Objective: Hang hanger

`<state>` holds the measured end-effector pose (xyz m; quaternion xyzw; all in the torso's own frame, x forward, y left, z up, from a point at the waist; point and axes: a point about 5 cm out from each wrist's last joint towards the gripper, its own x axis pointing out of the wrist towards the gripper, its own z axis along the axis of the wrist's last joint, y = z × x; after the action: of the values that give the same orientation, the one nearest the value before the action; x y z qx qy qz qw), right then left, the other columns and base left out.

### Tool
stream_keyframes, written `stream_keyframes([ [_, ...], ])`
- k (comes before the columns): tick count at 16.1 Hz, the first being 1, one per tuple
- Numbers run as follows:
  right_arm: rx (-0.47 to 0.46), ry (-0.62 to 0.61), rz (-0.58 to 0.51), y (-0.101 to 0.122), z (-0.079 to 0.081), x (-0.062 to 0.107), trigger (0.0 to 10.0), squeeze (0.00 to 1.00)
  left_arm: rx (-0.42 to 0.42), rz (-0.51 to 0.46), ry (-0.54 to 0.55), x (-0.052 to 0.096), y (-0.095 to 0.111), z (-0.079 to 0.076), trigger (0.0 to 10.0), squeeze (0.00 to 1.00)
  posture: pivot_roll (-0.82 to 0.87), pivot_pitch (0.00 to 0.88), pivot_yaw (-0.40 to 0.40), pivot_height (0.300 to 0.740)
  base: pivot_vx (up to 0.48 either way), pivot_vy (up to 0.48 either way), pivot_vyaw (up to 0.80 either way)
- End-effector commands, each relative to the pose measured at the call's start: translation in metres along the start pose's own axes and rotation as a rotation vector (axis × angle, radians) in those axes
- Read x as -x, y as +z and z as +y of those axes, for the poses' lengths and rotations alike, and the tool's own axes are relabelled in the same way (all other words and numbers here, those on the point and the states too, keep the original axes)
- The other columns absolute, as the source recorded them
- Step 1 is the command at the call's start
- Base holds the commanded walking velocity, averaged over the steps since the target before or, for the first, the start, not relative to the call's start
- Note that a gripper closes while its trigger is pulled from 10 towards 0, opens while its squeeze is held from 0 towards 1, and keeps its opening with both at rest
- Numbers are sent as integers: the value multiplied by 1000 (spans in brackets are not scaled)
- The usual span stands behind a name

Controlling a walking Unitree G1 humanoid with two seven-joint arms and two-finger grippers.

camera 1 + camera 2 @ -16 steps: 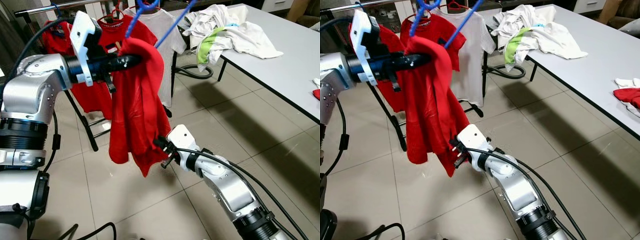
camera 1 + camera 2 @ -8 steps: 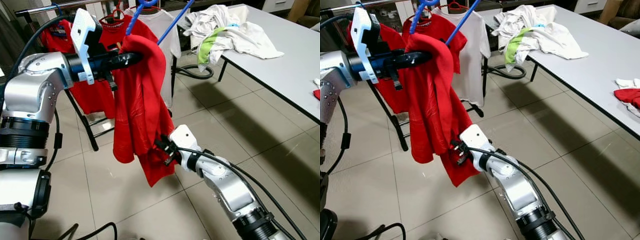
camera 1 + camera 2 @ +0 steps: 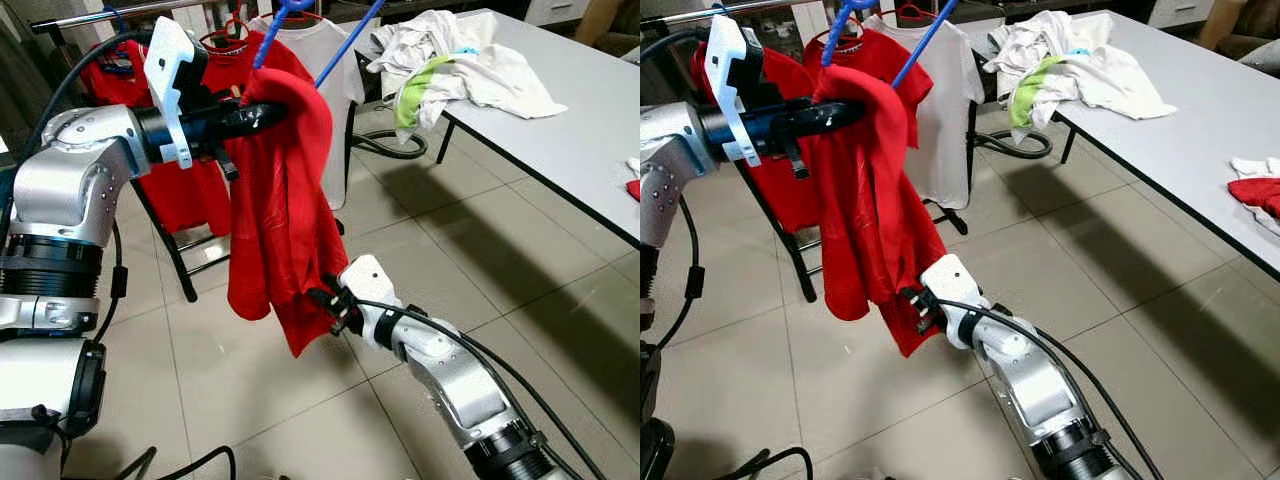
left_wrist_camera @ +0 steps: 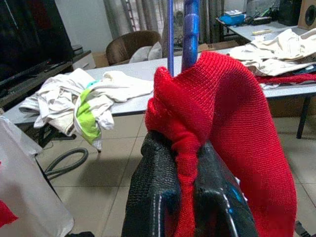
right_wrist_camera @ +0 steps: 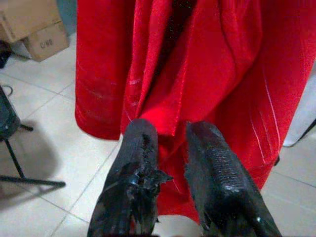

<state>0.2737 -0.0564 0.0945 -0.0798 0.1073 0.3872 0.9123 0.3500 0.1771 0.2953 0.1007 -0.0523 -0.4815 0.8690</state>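
A red shirt [image 3: 280, 220] hangs bunched from a blue hanger [image 3: 345, 42] whose rods rise out of the top of the picture. My left gripper [image 3: 268, 115] is held high and is shut on the shirt's gathered top, right under the hanger. In the left wrist view the black fingers [image 4: 153, 197] clamp a fold of the red knit, and the blue hanger [image 4: 190, 29] stands above them. My right gripper [image 3: 322, 300] reaches up from below and is open at the shirt's lower hem. Its fingers [image 5: 138, 163] have red cloth between them.
A clothes rack with a metal bar [image 3: 100, 17] stands just behind, with red shirts and a white shirt [image 3: 335, 70] on it. A grey table [image 3: 560, 140] on the right carries a pile of clothes [image 3: 450, 60]. A hose [image 3: 385, 145] lies on the tiled floor under it.
The shirt's lower hem swung down and out, then came back up a little. My right gripper stayed at the hem and dropped slightly. The left gripper has hardly moved.
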Motion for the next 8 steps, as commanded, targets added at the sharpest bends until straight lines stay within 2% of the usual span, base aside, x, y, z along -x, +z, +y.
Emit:
stream_keyframes([
  [1, -48, -15, -35, 8, -3, -1, 10000, 0, -22, -49, 10, 3, 13, 1, 0, 0, 83, 0, 33, 740, 0, 0, 0],
  [5, -228, -52, -44, 3, -7, -9, 10000, 0, -17, -54, 1, 1, 13, -1, 0, 0, 84, 0, 34, 740, 0, 0, 0],
  [7, -248, -48, -43, 2, -6, -10, 10000, 0, -17, -55, -2, 1, 13, -1, 0, 0, 84, 0, 34, 740, 0, 0, 0],
  [8, -254, -40, -44, 2, -5, -10, 4667, 0, -17, -55, -3, 1, 13, -1, 0, 0, 84, 0, 34, 740, 0, 0, 0],
])
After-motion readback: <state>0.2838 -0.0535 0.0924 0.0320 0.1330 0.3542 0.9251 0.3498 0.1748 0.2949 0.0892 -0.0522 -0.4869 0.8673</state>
